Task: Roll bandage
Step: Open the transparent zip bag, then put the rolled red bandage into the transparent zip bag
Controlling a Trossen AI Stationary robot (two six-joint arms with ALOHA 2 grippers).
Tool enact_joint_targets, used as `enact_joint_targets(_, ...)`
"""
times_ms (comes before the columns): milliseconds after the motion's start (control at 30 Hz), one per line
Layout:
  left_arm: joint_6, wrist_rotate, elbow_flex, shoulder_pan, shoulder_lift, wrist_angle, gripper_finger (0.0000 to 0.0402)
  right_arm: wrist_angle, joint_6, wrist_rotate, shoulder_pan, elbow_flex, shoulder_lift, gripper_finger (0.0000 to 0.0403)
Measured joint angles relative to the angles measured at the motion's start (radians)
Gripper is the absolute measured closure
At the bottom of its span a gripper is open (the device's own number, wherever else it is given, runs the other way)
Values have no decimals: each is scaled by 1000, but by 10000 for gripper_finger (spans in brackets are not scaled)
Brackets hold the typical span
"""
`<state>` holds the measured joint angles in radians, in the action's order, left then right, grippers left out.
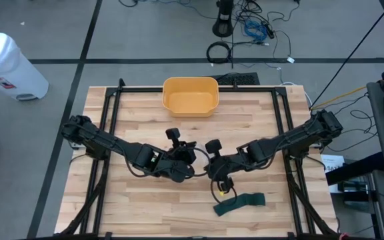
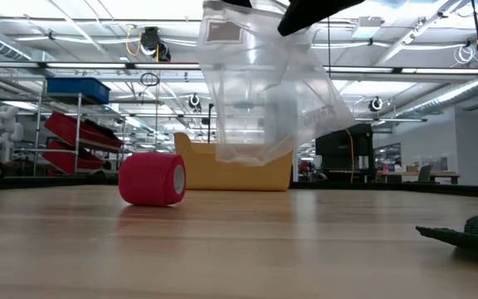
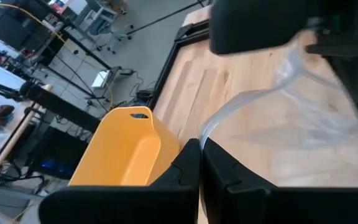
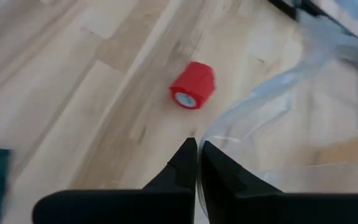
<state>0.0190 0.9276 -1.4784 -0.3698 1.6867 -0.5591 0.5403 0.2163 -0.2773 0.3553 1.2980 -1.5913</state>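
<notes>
Both tools pinch clear bag: left tool [image 3: 200,163], right tool [image 4: 197,167], bag [image 2: 260,91] hangs between. Red bandage roll [image 4: 191,86] lies on surface beyond right tool, untouched. Rolling not begun.

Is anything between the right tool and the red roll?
Nothing visible: the right wrist view shows only bare table up to the roll. But the right tool is shut on the bag, as is the left tool, so neither is free.
</notes>
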Motion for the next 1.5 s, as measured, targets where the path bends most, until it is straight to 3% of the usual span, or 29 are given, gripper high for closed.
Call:
enact_joint_targets(133, 0, 0, 0, 0, 0, -9, 400, -15, 7, -62, 0, 0, 9, 389)
enact_joint_targets(333, 29, 72, 0, 1, 0, -98, 400, -30, -24, -125, 33, 1, 32, 334)
enact_joint_targets(600, 80, 72, 0, 7, 0, -198, 400, -31, -227, -148, 102, 0, 32, 272)
enact_joint_targets(1000, 104, 76, 0, 8, 0, -321, 400, -131, -382, -226, 210, -1, 11, 259)
enact_joint_targets(1233, 99, 85, 0, 8, 0, -348, 400, -251, -498, -358, 212, -2, -208, 259)
enact_joint_targets(1500, 107, 92, 0, 2, 0, -399, 400, -732, -537, -400, 180, -3, -523, 259)
